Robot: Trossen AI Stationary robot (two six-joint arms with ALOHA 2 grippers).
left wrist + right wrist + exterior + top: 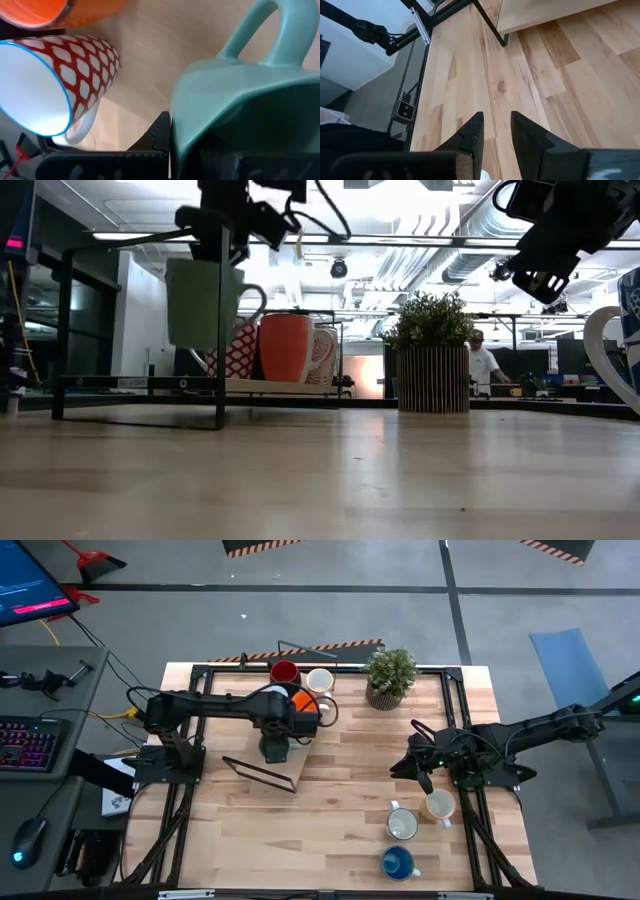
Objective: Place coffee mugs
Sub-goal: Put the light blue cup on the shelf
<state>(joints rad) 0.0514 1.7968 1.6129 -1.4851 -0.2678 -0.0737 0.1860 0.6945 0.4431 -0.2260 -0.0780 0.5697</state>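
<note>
My left gripper (275, 747) is over the raised wooden shelf (283, 772) at the table's middle, shut on a teal-green mug (197, 301) with its handle (278, 30) sticking out sideways. Behind it on the shelf stand a red-patterned mug (80, 70), an orange mug (301, 700), a dark red mug (285, 671) and a white mug (320, 680). My right gripper (420, 766) hovers open above bare wood on the right, near a white mug (402, 825), a tan mug (438, 805) and a blue mug (398, 862) that stand on the table. My left gripper holds the teal-green mug at its rim (200, 75), coming from above and pointing down. One dark finger (159, 134) shows outside the wall; the other is hidden by the mug. The mug hangs upright below the gripper, lifted clear of the shelf.
A potted green plant (390, 676) stands at the far edge, right of the shelf mugs. A black metal frame (219, 360) borders the shelf and table. Bare wood lies in the near middle of the table (330, 830). A person (484, 365) is in the room behind.
</note>
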